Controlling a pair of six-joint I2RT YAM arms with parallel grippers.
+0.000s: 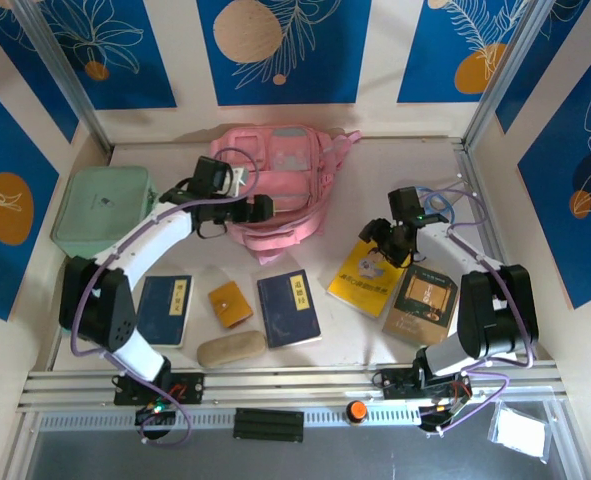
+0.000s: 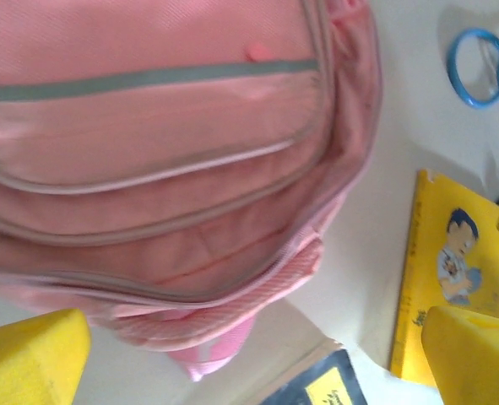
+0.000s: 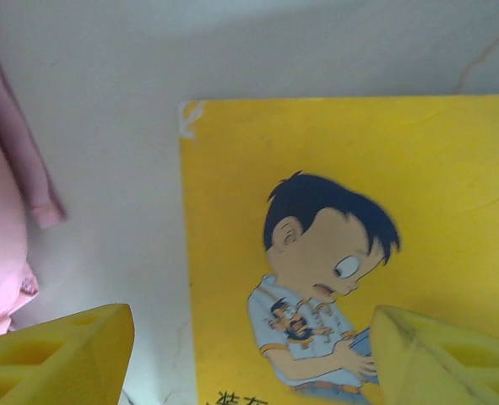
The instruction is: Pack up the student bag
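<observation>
At the far middle of the worktop, close to the back edge, we see the student bag (image 1: 275,175) lying flat, a pink strap sticking out at its far right corner. The left gripper (image 1: 262,208) hangs at the bag's near edge. In its wrist view the two yellow fingers (image 2: 29,359) stand wide apart with nothing between them, and the bag's zip pockets and grey trim (image 2: 148,152) lie beyond. We can't tell whether the fingers touch the fabric.

Toward the right side of the worktop, the right gripper (image 1: 380,245) hovers over the far corner of a yellow book (image 1: 367,275). Its fingers (image 3: 63,354) are spread well apart and grip nothing. The book's cover, with a cartoon boy (image 3: 359,169), lies flat beneath them, and a pink strap of the bag (image 3: 4,211) shows at the left of that view.

Near the far left corner sits a mint green case (image 1: 103,207), apart from the bag. Along the near edge, from left to right, lie a navy book (image 1: 165,308), a small orange wallet (image 1: 230,304), a beige case (image 1: 231,349) just in front of it, a second navy book (image 1: 288,308), and, right of the yellow book and touching it, a brown book (image 1: 422,303).
</observation>
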